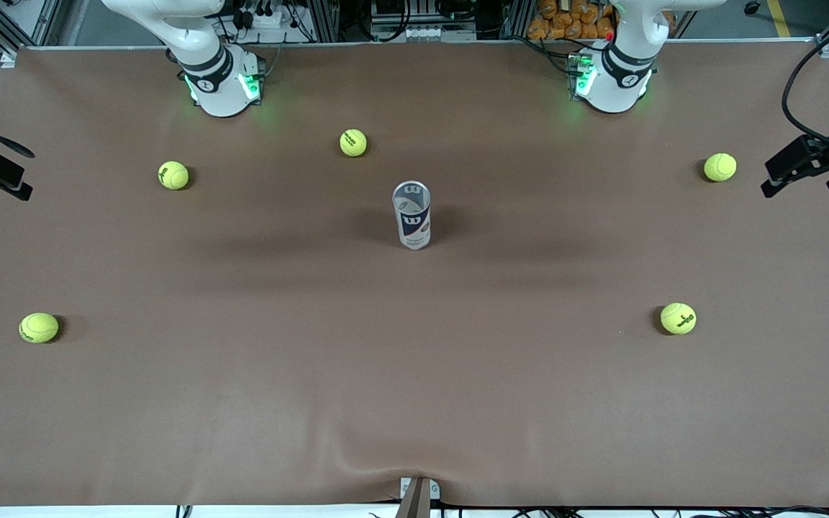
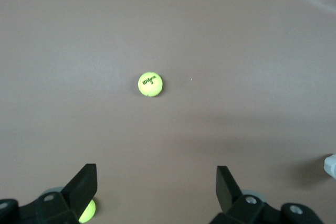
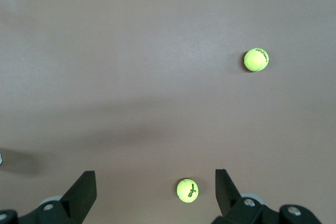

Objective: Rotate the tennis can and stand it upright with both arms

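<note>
Clear plastic, blue-and-white label: the tennis can stands upright at mid-table, open mouth up, touched by neither arm. I judge the uprighting done; only retreat remains, if anything. My left gripper hangs high over its end of the table, fingers apart, empty. My right gripper likewise. Brown matting lies slightly rippled at its near edge; five balls lie scattered, one near the can. Racks and cabling crowd the room along the bases.

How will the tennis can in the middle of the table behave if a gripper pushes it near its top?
The tennis can stands upright, tall and slim on a small base, so it would probably tip rather than slide. It looks like an empty clear tube, so likely light. Being round, it may roll once it is down on the table.
</note>
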`<state>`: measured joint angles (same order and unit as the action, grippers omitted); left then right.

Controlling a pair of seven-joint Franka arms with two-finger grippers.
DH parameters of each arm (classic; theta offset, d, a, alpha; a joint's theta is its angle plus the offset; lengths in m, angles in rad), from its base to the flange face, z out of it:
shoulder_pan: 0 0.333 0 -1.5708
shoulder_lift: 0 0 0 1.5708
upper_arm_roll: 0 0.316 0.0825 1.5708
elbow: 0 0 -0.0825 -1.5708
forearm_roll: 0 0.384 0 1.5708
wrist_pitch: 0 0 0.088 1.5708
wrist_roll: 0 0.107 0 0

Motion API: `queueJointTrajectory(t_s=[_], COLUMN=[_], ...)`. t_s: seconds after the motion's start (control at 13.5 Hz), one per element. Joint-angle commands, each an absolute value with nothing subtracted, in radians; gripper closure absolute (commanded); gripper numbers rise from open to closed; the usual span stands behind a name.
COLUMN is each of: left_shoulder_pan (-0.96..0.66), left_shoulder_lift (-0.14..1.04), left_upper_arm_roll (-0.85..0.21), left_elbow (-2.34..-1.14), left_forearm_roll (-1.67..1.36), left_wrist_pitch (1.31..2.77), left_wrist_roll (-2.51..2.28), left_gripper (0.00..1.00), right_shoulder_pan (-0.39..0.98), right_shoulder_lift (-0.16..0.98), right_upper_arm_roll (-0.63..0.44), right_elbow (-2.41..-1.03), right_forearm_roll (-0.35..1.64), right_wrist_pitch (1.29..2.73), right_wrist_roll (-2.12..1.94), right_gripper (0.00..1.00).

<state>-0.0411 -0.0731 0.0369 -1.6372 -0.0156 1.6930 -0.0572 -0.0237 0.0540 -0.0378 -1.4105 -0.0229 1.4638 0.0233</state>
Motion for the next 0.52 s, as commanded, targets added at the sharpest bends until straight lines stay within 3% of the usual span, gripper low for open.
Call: queueJointTrajectory(t_s=[0.0, 0.45], left_shoulder_pan=[-0.044, -0.046], left_shoulder_lift=[-0.014, -0.014], left_upper_arm_roll=[0.031, 0.025], left_elbow=[-1.533, -1.537], left_forearm_roll=[0.006, 0.006], left_wrist_pitch=[1.644, 1.638], left_wrist_roll=[-0.046, -0.045], left_gripper=[0.0, 0.0], right_shoulder_pan=[-0.02, -0.018], right_shoulder_lift=[0.051, 0.051], right_upper_arm_roll=[-0.038, -0.038], right_elbow=[-1.411, -1.411], right_forearm_roll=[-0.035, -0.034], right_wrist_pitch=[1.466, 1.463], right_wrist_roll=[0.026, 0.028], right_gripper=[0.0, 0.0])
